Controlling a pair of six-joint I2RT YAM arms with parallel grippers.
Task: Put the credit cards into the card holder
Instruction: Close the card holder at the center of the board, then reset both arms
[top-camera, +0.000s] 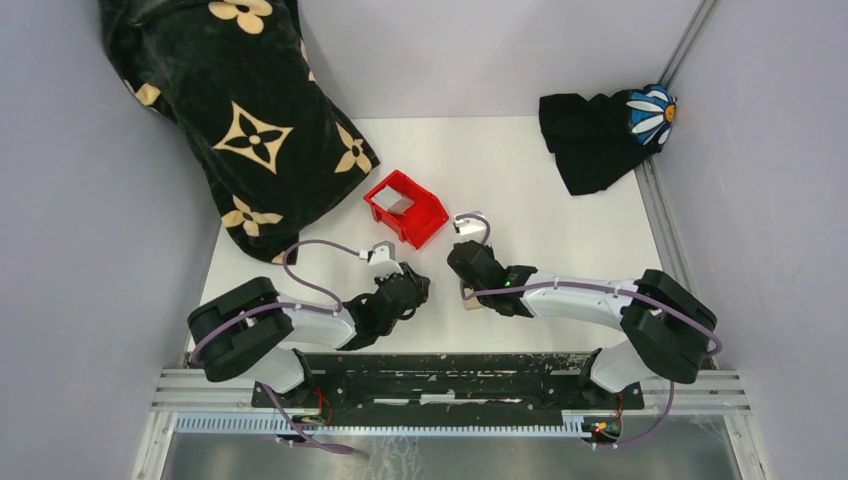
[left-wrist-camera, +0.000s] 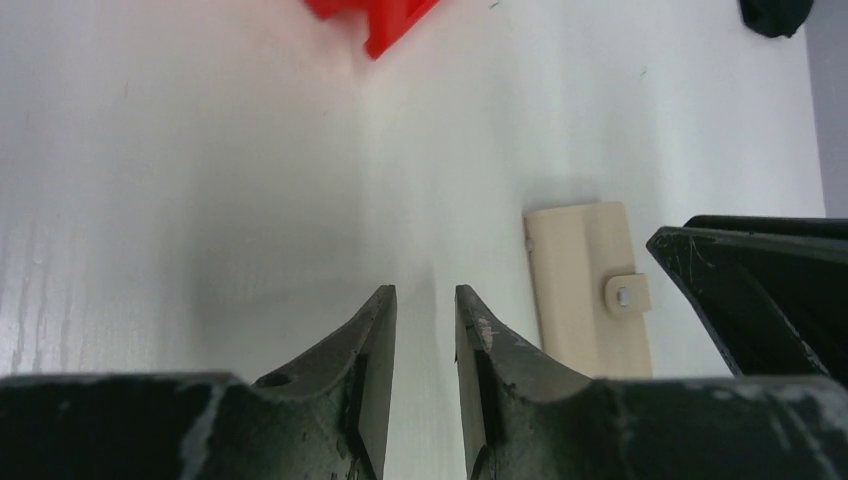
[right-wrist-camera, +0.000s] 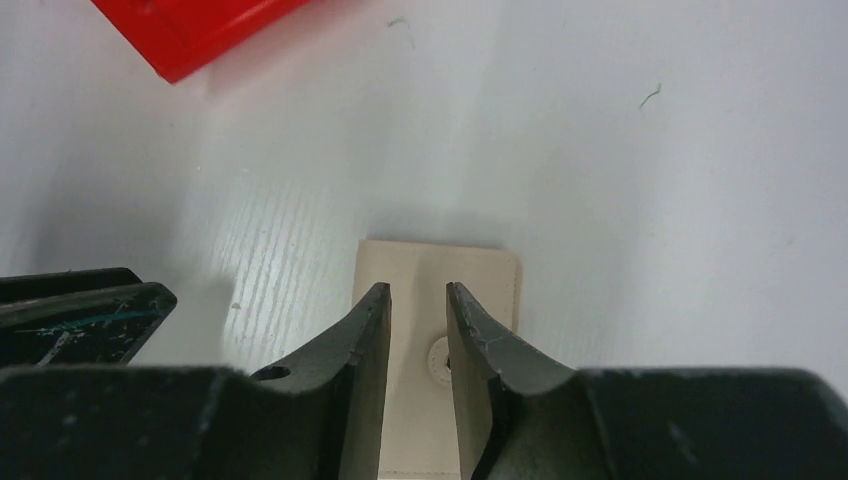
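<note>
The tan card holder (right-wrist-camera: 485, 275) lies closed and flat on the white table, its snap tab (left-wrist-camera: 627, 293) fastened. It also shows in the left wrist view (left-wrist-camera: 585, 290); in the top view only its edge (top-camera: 470, 301) shows. My right gripper (right-wrist-camera: 417, 292) hovers just over it, jaws a narrow gap apart and empty. My left gripper (left-wrist-camera: 425, 292) is to the holder's left over bare table, jaws also narrowly apart and empty. A grey credit card (top-camera: 398, 203) lies inside the red bin (top-camera: 405, 208). Any other cards are hidden.
The red bin (left-wrist-camera: 375, 20) (right-wrist-camera: 190, 30) stands just beyond both grippers. A black blanket with tan flowers (top-camera: 240, 120) fills the back left. A black cloth with a daisy (top-camera: 600, 135) lies at the back right. Grey walls close in the table's sides.
</note>
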